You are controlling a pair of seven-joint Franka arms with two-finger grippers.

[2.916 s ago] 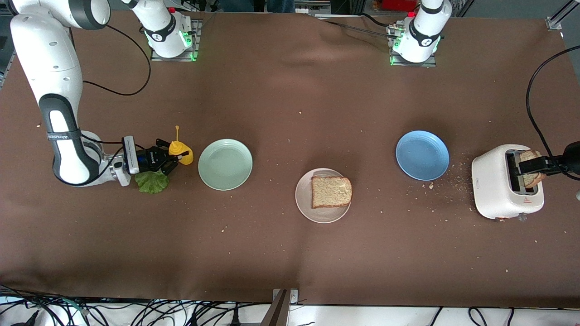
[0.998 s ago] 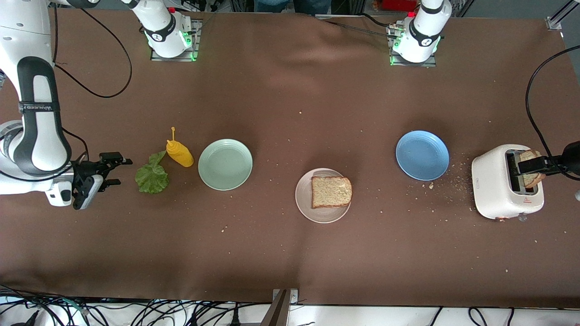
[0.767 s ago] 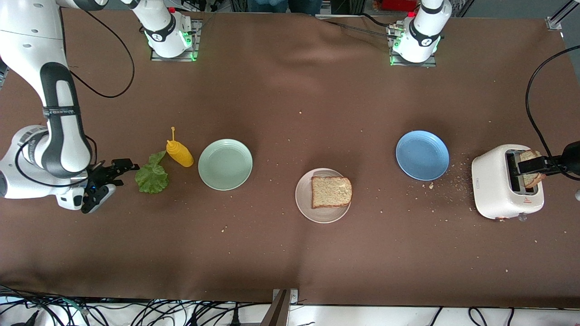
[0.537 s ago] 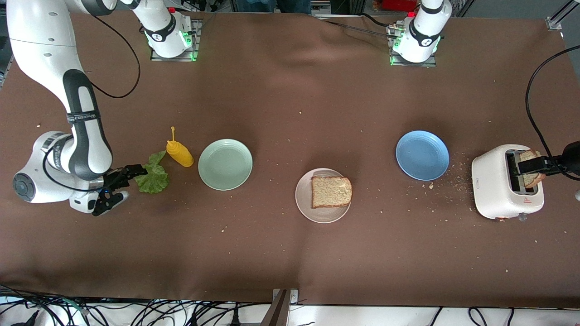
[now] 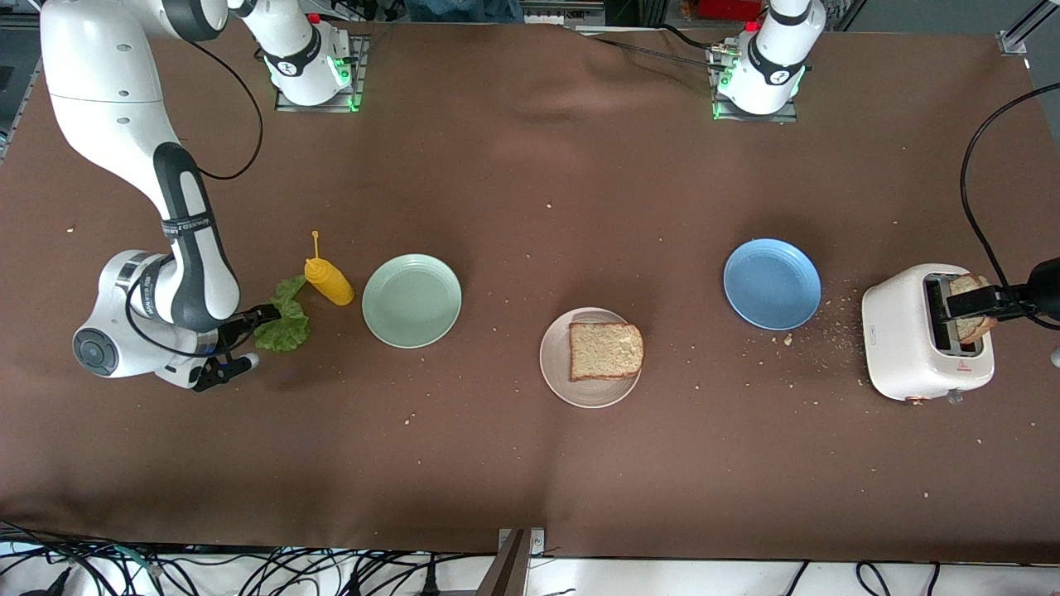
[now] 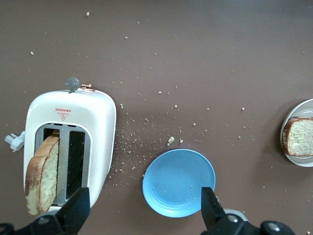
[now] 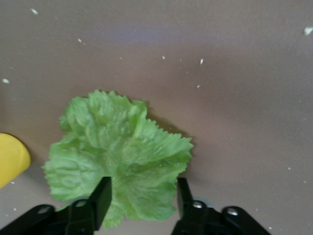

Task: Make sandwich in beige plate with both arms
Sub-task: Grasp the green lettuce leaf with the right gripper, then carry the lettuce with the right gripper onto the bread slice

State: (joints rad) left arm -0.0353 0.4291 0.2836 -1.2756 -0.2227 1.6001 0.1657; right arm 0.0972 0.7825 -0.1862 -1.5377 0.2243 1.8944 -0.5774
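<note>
On the beige plate [image 5: 590,358] one bread slice [image 5: 605,351] lies bare. The right pincer [image 5: 238,337] has come down over the lettuce leaf [image 5: 284,324], fingers half closed astride its edge, so lettuce goes next. The left pincer [image 6: 142,213] waits wide open above the toaster [image 5: 925,334], holding nothing
</note>
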